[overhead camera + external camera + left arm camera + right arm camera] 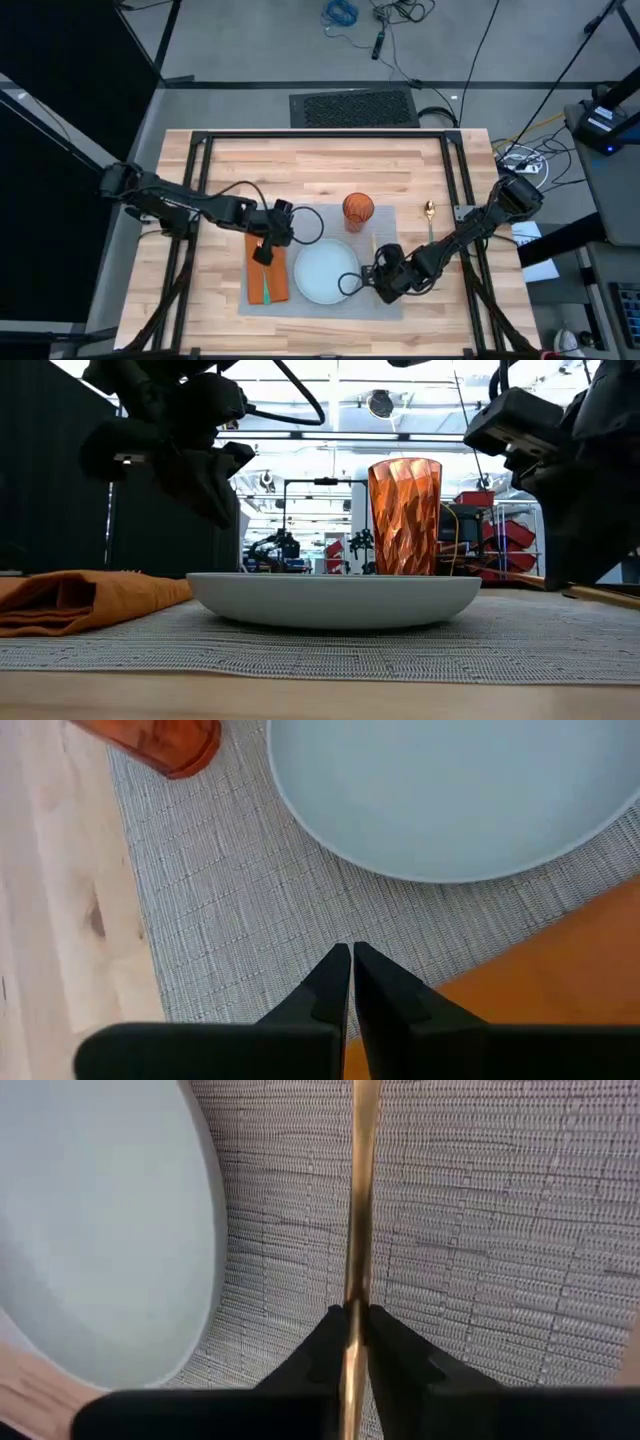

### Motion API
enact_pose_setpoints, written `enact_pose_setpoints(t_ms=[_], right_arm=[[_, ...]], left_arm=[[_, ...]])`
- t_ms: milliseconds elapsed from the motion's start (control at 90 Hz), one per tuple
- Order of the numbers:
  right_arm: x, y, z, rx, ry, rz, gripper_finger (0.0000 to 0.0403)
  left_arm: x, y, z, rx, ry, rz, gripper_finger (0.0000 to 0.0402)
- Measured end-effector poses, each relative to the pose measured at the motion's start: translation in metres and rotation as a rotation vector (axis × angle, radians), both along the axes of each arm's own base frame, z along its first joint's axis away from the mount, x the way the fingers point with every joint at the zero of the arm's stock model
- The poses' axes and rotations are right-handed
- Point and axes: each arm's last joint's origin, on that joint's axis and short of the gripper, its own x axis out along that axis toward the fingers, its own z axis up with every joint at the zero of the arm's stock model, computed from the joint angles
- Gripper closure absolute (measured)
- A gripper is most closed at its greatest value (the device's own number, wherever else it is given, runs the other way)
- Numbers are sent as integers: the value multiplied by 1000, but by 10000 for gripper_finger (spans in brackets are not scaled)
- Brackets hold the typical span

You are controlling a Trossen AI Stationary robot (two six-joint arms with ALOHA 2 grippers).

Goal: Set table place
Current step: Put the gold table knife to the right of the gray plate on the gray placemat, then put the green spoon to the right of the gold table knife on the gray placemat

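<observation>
Butcher-block table [330, 160]: right gripper [352, 1342] pinches gold cutlery [360, 1200] at the plate's [90, 1230] three o'clock, probably to lay it down next; left gripper [351, 982] hovers pressed together.

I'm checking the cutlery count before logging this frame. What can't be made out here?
- Gold utensil in the right gripper: its ends are cut off in the right wrist view, so its type is unclear.
- Green-handled piece on the napkin: too small in the high view to identify.
- Low view: the plate hides the mat behind it.
</observation>
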Motion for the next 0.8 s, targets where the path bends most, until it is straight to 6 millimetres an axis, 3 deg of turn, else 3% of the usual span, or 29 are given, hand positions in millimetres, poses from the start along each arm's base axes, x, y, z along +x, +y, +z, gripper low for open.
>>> enact_pose_setpoints(t_ms=[378, 644, 800], right_arm=[[0, 2, 1, 9, -15, 7, 352], [-15, -7, 1, -51, 138, 15, 351], [-29, -23, 16, -108, 229, -8, 351]], left_arm=[[-1, 0, 0, 0, 7, 2, 398], [-1, 0, 0, -3, 7, 5, 398], [-1, -2, 0, -2, 7, -2, 398]])
